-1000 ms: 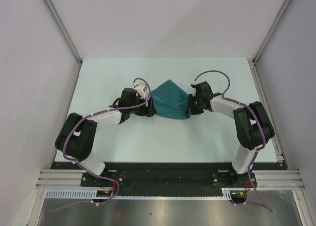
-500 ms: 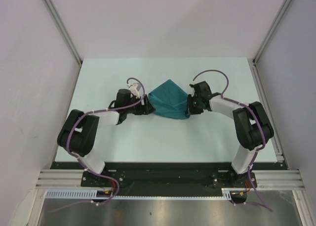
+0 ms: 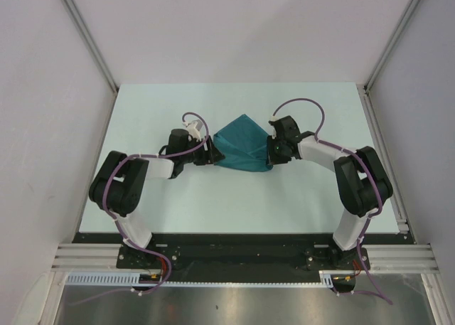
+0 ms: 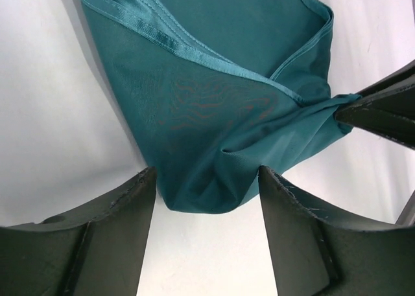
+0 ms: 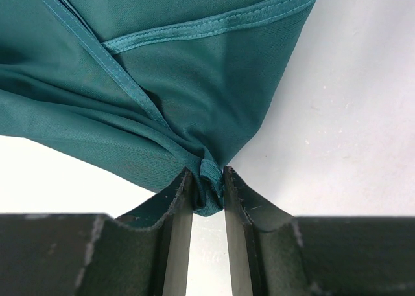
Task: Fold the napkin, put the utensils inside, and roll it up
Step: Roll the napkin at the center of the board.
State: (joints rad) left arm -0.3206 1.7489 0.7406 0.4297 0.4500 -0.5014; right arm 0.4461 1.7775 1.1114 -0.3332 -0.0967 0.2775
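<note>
The teal napkin (image 3: 242, 144) lies bunched in a rough triangle on the table's middle. My right gripper (image 3: 271, 154) is shut on the napkin's right corner; in the right wrist view the hem (image 5: 212, 173) is pinched between the fingertips of the right gripper (image 5: 207, 179). My left gripper (image 3: 212, 154) stands open at the cloth's left end. In the left wrist view a rounded fold of the napkin (image 4: 207, 147) hangs just between the left gripper's (image 4: 207, 179) tips, touching neither. The right gripper's fingers (image 4: 382, 111) show at that view's right edge. The utensils are out of view.
The pale table (image 3: 234, 197) is bounded by white walls with metal rails at left (image 3: 92, 48) and right (image 3: 387, 55). Both arm bases sit on the black bar at the near edge (image 3: 234, 250).
The left gripper drew back slightly to the left and its jaws narrowed a little. The right gripper shifted a little left with the napkin corner, bunching the cloth.
</note>
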